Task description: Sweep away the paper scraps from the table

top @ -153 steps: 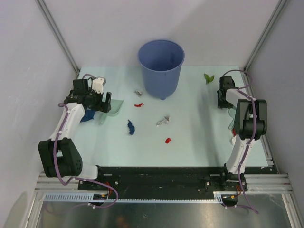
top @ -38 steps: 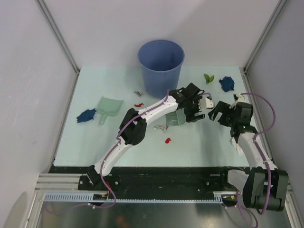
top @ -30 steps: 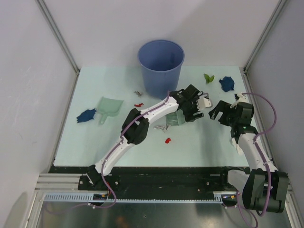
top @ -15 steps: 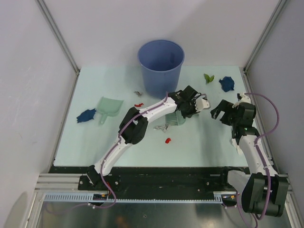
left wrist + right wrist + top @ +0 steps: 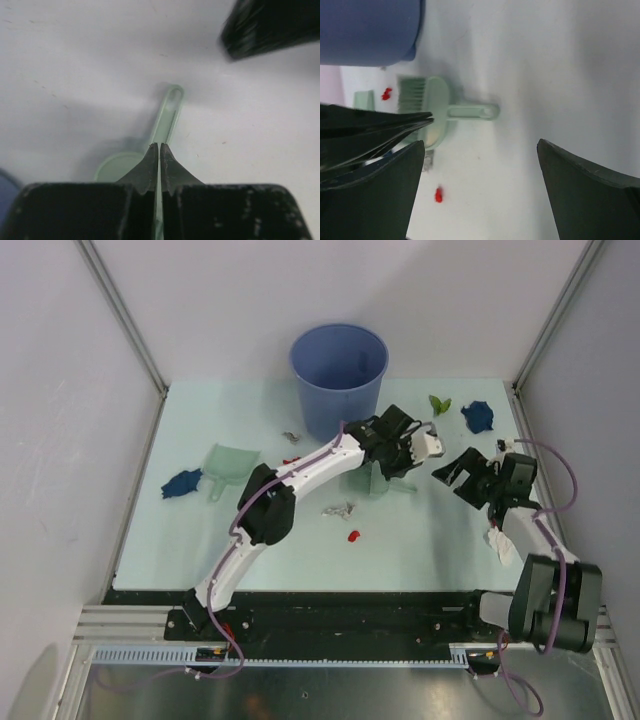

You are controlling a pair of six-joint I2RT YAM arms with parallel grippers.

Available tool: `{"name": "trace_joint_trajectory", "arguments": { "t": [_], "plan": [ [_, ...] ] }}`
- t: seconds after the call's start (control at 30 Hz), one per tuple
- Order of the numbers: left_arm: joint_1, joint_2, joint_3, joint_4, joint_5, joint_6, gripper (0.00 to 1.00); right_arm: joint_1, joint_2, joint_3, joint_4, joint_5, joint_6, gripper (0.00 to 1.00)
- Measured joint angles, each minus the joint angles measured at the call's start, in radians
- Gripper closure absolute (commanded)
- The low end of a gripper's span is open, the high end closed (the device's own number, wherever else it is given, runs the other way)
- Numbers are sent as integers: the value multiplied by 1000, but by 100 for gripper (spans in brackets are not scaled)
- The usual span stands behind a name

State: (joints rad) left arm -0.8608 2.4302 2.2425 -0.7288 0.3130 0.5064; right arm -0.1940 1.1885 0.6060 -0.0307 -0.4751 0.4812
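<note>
Near closed left jaws, green brush

Plain pale grey walls enclose the back and both sides of the pale green table, with slanting metal posts at the rear corners and silver rails along the near edge above a dull grey sheet, under soft, even light.

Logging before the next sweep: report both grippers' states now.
Left gripper: closed, tips together, brush handle beyond them.
Right gripper: open, empty.
</note>
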Motion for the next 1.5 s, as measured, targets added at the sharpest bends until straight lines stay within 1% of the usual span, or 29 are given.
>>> {"name": "trace_joint_trajectory", "arguments": {
  "t": [0.1,0.13,0.23,0.27,0.3,0.33,0.37,0.43,0.47,0.53,0.57,0.67,0.73,0.83,0.93,1.13,1.2,1.37,1.5],
  "plan": [
    [0,-59,-6,2,14,-3,100,11,94,0,89,-87,87,2],
    [0,-76,-7,2,21,-2,100,19,121,0,127,-110,119,3],
    [0,-101,-7,8,35,-2,100,43,196,0,246,-154,210,5],
    [0,-102,-7,9,35,-2,96,47,213,0,271,-162,232,5],
    [0,-102,-7,8,35,0,85,48,229,0,289,-162,252,5],
    [0,-100,-11,8,35,6,72,46,237,0,296,-157,263,5],
    [0,-100,-18,8,36,22,45,43,239,0,296,-149,268,5],
    [0,-100,-32,6,42,60,28,37,230,0,291,-127,267,3],
    [0,-100,-40,5,48,79,17,32,219,0,278,-114,264,2],
    [2,-97,-54,-2,61,116,11,19,179,0,247,-87,251,2],
    [3,-93,-55,-6,66,129,11,10,159,0,233,-79,242,3],
    [5,-58,-39,-24,75,148,19,-27,75,5,172,-43,198,3],
    [6,-14,0,-36,72,146,20,-40,43,17,132,-18,161,3],
    [10,55,34,-43,71,145,21,-33,40,48,63,2,103,3],
    [13,96,34,-74,70,146,26,-23,45,56,18,6,66,4],
    [17,108,27,-114,125,159,36,43,75,68,-32,29,18,3],
    [24,76,-27,-116,161,177,37,62,101,82,-41,31,10,4],
    [23,-38,-219,-144,253,219,38,82,124,89,-58,23,-5,3],
    [11,-95,-307,-177,265,260,34,89,120,89,-78,24,-13,2]
  ]
}}
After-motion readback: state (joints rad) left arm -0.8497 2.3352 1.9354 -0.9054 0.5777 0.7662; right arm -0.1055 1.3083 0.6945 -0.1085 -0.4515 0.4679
